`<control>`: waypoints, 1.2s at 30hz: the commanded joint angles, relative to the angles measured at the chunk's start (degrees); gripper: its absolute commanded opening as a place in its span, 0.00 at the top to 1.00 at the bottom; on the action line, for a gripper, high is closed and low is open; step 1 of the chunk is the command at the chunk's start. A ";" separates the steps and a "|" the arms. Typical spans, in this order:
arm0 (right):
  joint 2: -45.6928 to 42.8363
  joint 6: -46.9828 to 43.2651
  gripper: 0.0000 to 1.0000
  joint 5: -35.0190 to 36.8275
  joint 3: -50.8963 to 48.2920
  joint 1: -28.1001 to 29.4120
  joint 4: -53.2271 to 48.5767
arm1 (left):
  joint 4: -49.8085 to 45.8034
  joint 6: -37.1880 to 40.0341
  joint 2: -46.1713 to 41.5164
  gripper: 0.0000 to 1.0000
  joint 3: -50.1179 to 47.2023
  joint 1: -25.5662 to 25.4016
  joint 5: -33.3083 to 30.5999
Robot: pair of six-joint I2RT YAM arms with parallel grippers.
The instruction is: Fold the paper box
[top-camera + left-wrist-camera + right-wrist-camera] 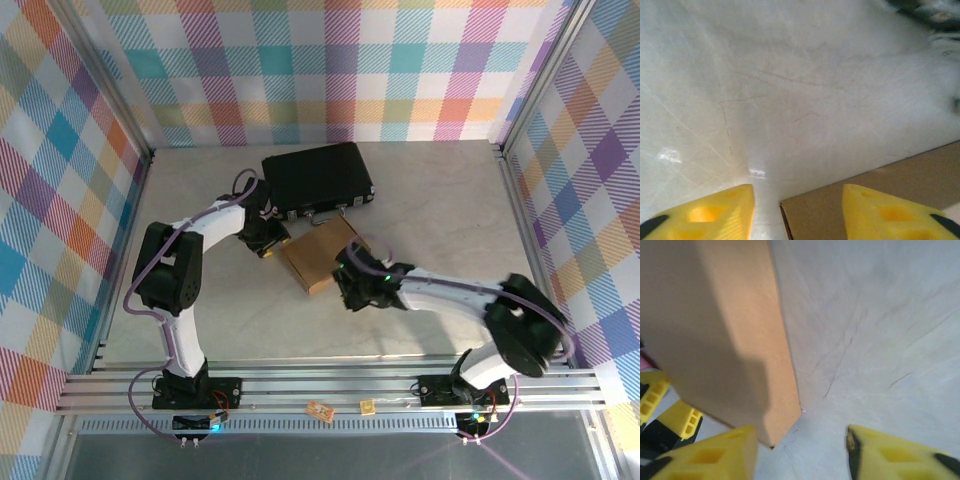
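Brown corrugated cardboard, the paper box (318,260) lies as a shallow rectangular block on the pale counter (440,210), directly between the two end effectors. The left end effector (268,243) is at the box's left corner and the right end effector (348,280) is at its near right corner, both low over the surface. In the left wrist view the left end effector's yellow fingers (715,215) stand apart at a middling width. A corner of the box (900,195) reaches into the gap from the right-hand finger's side, while the other finger is over bare counter and clear of the cardboard, so nothing is clamped. In the right wrist view the right end effector is likewise parted. One corner of the box (715,330) comes down just beside its left-hand finger, with the box's top face and one side wall running up and away from it. Between the two fingers there is scratched counter and only that corner of the box, so this end effector holds nothing either. Beyond the box's far edge in that view are yellow and black finger parts, apparently the other arm's. A black hard case (318,177) with metal latches lies just beyond the left end effector, near the box's far edge; whether the two touch cannot be told.
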 commanded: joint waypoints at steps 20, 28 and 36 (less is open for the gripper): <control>-20.88 -101.82 0.01 19.31 -6.91 -34.22 6.27 | 5.09 18.02 -46.27 0.00 -23.83 0.14 -61.89; -12.38 -104.99 0.01 8.07 -21.20 -38.70 32.32 | 39.14 33.33 -49.38 0.00 -50.03 4.61 -42.06; 0.93 -110.46 0.01 -4.36 -19.58 -43.42 50.09 | 57.65 38.85 -30.11 0.00 -47.54 7.79 -34.71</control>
